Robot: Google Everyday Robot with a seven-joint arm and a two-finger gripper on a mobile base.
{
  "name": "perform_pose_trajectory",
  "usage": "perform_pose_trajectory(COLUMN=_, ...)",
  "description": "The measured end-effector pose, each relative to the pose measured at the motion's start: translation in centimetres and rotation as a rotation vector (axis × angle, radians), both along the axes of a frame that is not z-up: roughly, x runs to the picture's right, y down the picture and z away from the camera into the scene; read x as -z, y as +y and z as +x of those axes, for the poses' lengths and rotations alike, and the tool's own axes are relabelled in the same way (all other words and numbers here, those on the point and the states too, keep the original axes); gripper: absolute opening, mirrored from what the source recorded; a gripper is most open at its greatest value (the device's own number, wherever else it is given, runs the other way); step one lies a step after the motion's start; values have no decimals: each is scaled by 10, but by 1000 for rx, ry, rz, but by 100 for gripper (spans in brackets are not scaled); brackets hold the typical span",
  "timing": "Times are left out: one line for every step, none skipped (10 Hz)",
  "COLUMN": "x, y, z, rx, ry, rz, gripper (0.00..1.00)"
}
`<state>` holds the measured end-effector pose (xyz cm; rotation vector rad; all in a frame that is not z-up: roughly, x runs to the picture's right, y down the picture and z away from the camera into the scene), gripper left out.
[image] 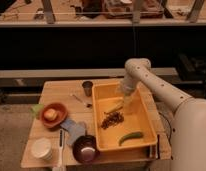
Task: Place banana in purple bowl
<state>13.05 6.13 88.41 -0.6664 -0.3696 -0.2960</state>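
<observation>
Camera view of a wooden table (58,90) carrying a yellow bin (149,116). The white arm (157,88) reaches in from the right and bends down, so that the gripper (124,101) hangs low inside the far half of the bin. Whether the gripper is spread or closed cannot be told.

The banana (113,108) lies on the bin floor just beside the gripper tip, on its near left (contact between the two cannot be judged). Nearer than the gripper in the same bin are a dark grape-like cluster (112,120), close to the banana, and a green curved vegetable (131,136) by the front wall.

The purple bowl (86,156) stands outside the bin, well apart from the gripper to its near left, just beside the bin's front left corner. Farther left are an orange bowl (44,118) and a white round container (41,148). A metal cup (88,88) stands left of the gripper, beyond the bin's far left corner.
</observation>
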Motion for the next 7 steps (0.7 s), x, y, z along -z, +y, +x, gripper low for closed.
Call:
perform_pose_trajectory(x=-3, y=2, z=-2, rx=2, ry=2, rz=-4, gripper=65)
perform_pose_trajectory(x=-6, y=4, z=-4, rx=8, ry=5, rz=-7, gripper=65)
perform_pose_trajectory(x=-9, y=7, z=-7, rx=19, ry=8, rz=-11, gripper=65)
perform_pose_trajectory(x=-13, y=9, z=-11, rx=31, ry=8, rz=-13, gripper=65)
perform_pose_trajectory(x=-15, y=12, z=-11, rx=38, ry=8, rz=-16, gripper=65)
perform_pose_trajectory(x=-18, y=15, z=-11, rx=47, ry=3, rz=-17, gripper=65)
perform_pose_trajectory(x=-21, y=20, z=-10, rx=60, ry=0, rz=-18, gripper=65)
